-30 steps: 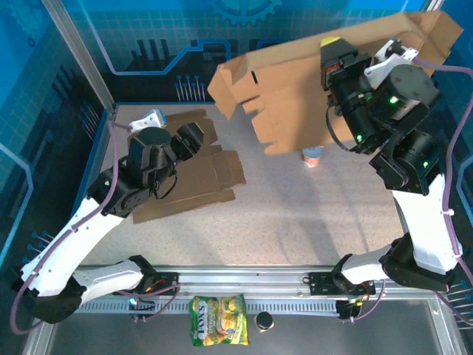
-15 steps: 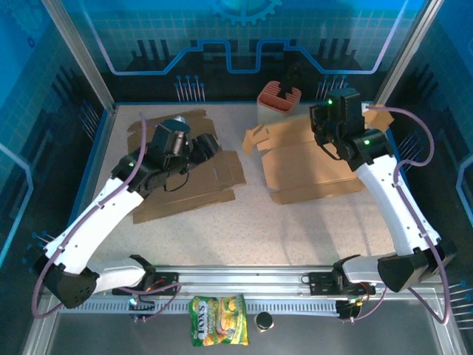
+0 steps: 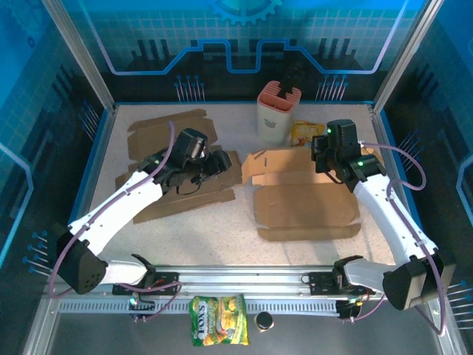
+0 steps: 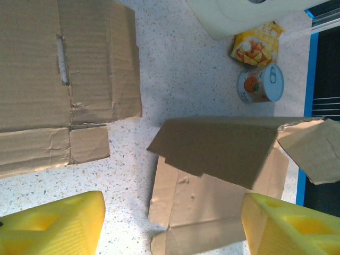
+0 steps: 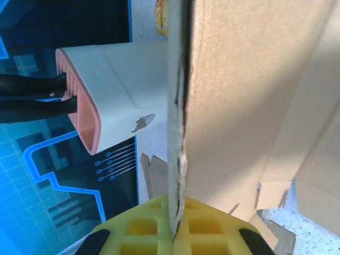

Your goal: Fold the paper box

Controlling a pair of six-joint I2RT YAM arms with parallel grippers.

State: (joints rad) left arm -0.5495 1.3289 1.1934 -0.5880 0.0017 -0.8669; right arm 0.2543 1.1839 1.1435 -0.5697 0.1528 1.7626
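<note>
- The paper box (image 3: pixel 303 203) now rests on the counter (image 3: pixel 214 233) with its far side held up, right of centre. A second ago it hung high in the air, close under the top camera. Half a second ago it was already down but further back, nearer the white holder (image 3: pixel 278 111).
- The right gripper (image 3: pixel 323 153) has come down with it and is closed on the box's far edge. The right wrist view shows the cardboard edge pinched between the yellow fingers (image 5: pixel 133 228) (the sheet runs straight up out of them).
- The left gripper (image 3: pixel 224 160) has swung to its right, from over the spare cardboard (image 3: pixel 166 133) toward the gap between that pile and the box. Its jaws stand wide apart with nothing between them.
- From the left wrist, the box's long far side seems to sit lifted off the panel beneath it, casting a shadow. A small can (image 4: pixel 260 84) and a yellow snack packet (image 4: pixel 256 45) lie just beyond the box's far side.
- For the task, this looks like the end of carrying and the start of shaping. The box is set where both arms reach it, one edge is pinned, and the free gripper is closing in on a flap.
- Only the far wall stands up yet, so the folding proper is still ahead.
- The likely next need is for the left gripper to take that flap while the right holds firm. If the pinned edge slips, the sheet could slide back into the can.
</note>
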